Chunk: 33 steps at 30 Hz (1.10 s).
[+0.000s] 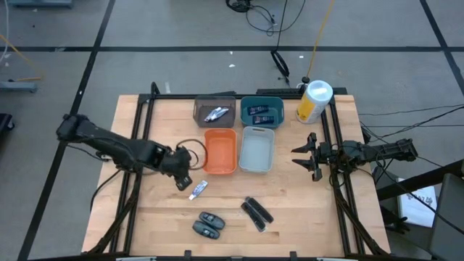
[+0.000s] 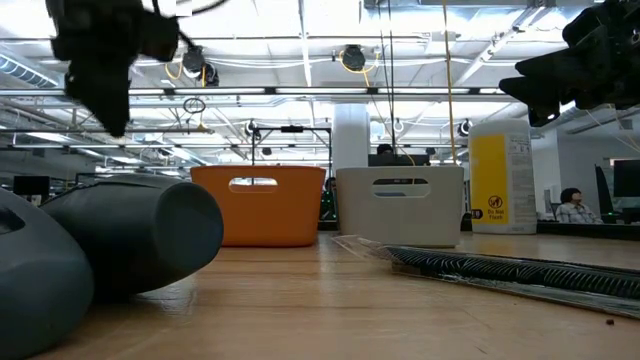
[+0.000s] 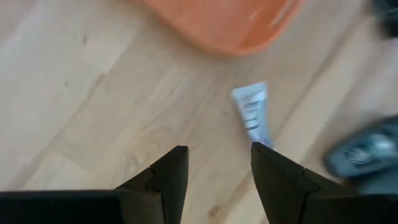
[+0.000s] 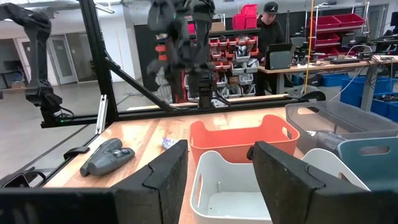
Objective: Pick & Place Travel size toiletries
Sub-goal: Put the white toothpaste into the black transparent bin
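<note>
A silvery-white tube (image 1: 199, 190) lies flat on the wooden table in front of the orange bin (image 1: 220, 151). My left gripper (image 1: 182, 181) hangs open just left of it, pointing steeply down; in the left wrist view the tube (image 3: 254, 112) lies beyond the open fingers (image 3: 217, 177), off to one side. Two dark grey ovals (image 1: 209, 224) and two slim black bars (image 1: 257, 213) lie near the front edge. Another silvery tube sits in the grey bin (image 1: 215, 111), and dark blue tubes sit in the teal bin (image 1: 262, 111). My right gripper (image 1: 308, 156) waits open at the table's right side.
A white bin (image 1: 257, 148) stands beside the orange one. The yellow-and-white canister (image 1: 314, 101) stands at the back right corner. Black frame rails run along both table sides. A person (image 4: 270, 25) is at a desk in the room beyond the table.
</note>
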Available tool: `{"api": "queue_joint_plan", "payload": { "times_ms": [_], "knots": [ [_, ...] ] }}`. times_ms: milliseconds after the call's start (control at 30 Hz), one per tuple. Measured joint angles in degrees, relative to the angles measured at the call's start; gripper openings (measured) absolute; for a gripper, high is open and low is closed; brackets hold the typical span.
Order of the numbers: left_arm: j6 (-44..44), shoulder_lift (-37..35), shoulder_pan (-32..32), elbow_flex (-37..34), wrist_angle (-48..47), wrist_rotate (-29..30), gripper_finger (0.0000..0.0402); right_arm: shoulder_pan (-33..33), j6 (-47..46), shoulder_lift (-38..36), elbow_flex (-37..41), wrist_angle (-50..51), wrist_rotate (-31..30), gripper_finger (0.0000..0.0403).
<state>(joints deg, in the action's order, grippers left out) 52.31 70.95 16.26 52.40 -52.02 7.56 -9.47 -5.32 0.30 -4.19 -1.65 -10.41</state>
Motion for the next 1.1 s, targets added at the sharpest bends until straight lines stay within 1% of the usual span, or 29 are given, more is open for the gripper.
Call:
{"api": "queue_joint_plan", "payload": {
  "times_ms": [100,200,367,433,767,900,1100],
  "knots": [
    [3.1,4.6,1.2,-0.2,0.3,0.5,0.0173,0.0,0.0,0.0,0.0,0.0,0.0,0.0171],
    [4.2,9.4,1.7,-0.2,4.2,0.4,0.0172,0.0,0.0,0.0,0.0,0.0,0.0,0.0171],
    [0.8,15.5,1.9,-0.2,14.1,-4.8,0.0172,0.0,-0.5,0.0,0.0,0.0,0.0,0.0171],
    [0.6,17.1,1.9,-0.2,16.4,-5.9,0.0172,0.0,-1.0,0.0,0.0,0.0,0.0,0.0171],
    [3.1,22.7,1.9,-0.2,16.1,-6.7,0.0172,0.0,-1.1,0.0,0.0,-0.1,0.0,0.0171],
    [3.3,23.9,1.8,-0.2,16.6,-8.1,0.0172,0.0,-1.1,0.0,0.0,-0.1,0.0,0.0171],
    [3.4,26.1,1.9,-0.1,15.8,-8.1,0.0172,0.0,-1.0,0.0,0.0,-0.1,0.0,0.0171]
  ]
}}
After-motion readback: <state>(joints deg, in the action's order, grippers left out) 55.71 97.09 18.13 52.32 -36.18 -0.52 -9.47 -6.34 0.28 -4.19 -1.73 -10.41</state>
